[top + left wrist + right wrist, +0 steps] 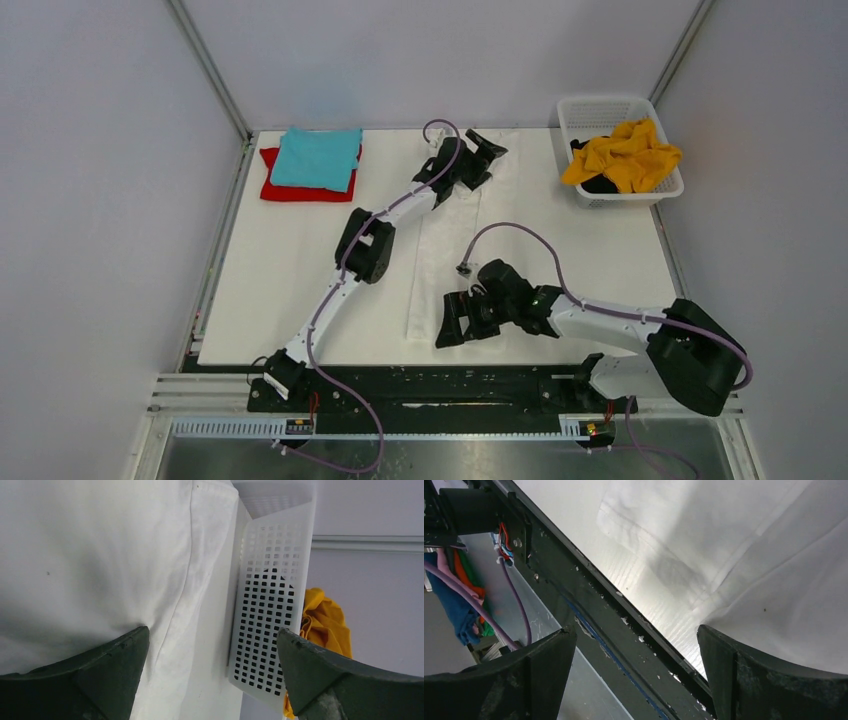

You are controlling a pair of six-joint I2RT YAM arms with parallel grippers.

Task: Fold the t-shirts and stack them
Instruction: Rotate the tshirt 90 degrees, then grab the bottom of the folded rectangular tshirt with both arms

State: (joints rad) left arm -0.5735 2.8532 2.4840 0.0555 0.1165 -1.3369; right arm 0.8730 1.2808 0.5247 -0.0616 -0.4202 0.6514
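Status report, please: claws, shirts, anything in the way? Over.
Left claw open at far end of white cloth t-shirt; right claw open at near end. Folded teal t-shirt on red t-shirt. Mustard-yellow t-shirt lies in white plastic lattice basket.

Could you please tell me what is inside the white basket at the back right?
The basket holds a crumpled mustard-yellow t-shirt, spilling over its rim. A dark item peeks out beneath it; the shirt covers the rest, so I cannot identify it.
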